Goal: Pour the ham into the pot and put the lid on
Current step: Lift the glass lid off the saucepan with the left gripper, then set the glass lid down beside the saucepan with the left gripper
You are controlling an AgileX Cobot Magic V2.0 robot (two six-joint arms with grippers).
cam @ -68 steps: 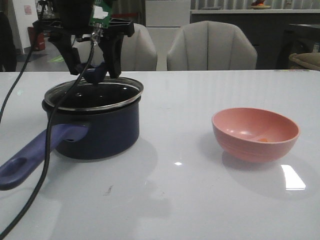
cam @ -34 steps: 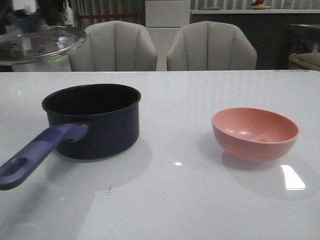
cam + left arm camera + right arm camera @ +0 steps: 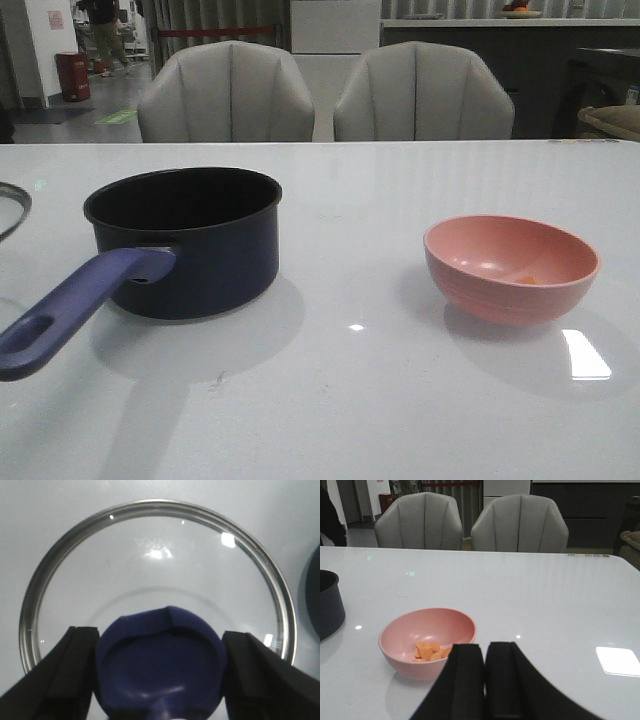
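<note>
The pot stands uncovered at the table's left, its black inside bare and its long purple-blue handle pointing toward the front left. Only an edge of the lid shows at the far left of the front view, low beside the pot. In the left wrist view my left gripper is shut on the lid's knob, with the glass lid below it; whether it touches the table I cannot tell. The ham lies as orange pieces in the pink bowl. My right gripper is shut and empty, near the bowl.
The pink bowl sits at the right of the table, apart from the pot. Two grey chairs stand behind the far edge. A sliver of the pot's wall shows in the right wrist view.
The left gripper lifted the lid off the pot and carried it left and down, beside the pot. The arm has left the front view. Pot and bowl stayed put.
</note>
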